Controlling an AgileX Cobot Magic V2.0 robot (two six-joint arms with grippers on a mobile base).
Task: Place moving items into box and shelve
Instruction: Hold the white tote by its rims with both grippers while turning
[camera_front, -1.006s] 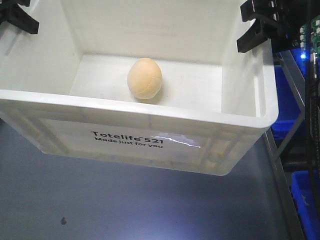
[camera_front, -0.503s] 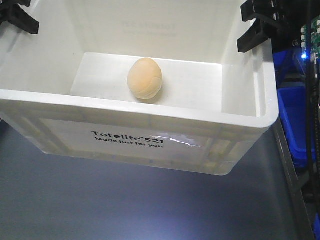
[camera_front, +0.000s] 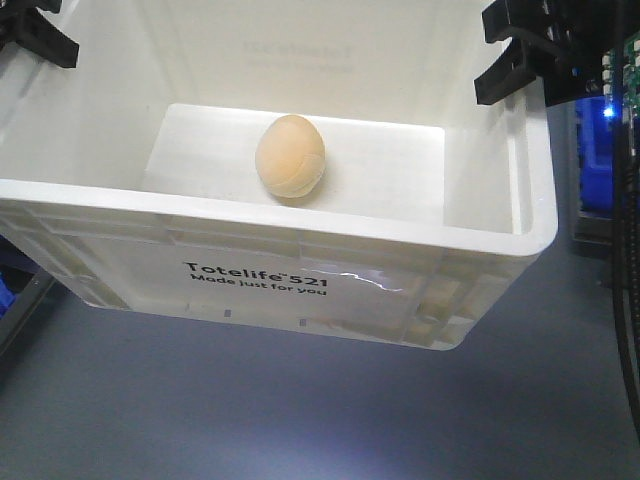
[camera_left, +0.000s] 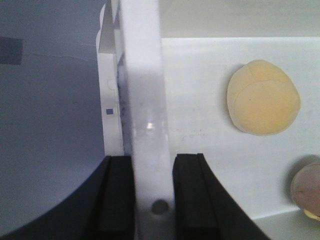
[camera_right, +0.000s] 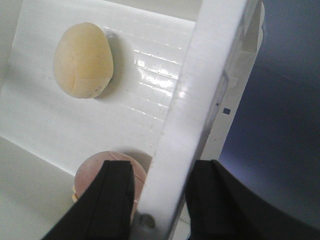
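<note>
The box (camera_front: 300, 215), a white tote with black print, hangs above the grey floor, held at both side rims. My left gripper (camera_front: 35, 35) is shut on the left rim (camera_left: 145, 100), seen close up in the left wrist view with the left gripper (camera_left: 154, 200) straddling it. My right gripper (camera_front: 520, 55) is shut on the right rim (camera_right: 200, 90), the right gripper (camera_right: 160, 200) clamping it from both sides. A peach egg-shaped toy (camera_front: 290, 155) lies on the box's bottom. A pinkish-brown toy (camera_right: 92, 175) lies near the wall under the right gripper; the front view hides it.
Grey floor (camera_front: 300, 420) lies below the box. A blue bin (camera_front: 605, 170) and black cables (camera_front: 625, 260) stand at the right edge. A bit of blue (camera_front: 8, 290) shows at the lower left.
The box and both grippers keep their place in the view. The blue bins and shelf rail on the right have slid away, and blue has appeared at the lower left.
</note>
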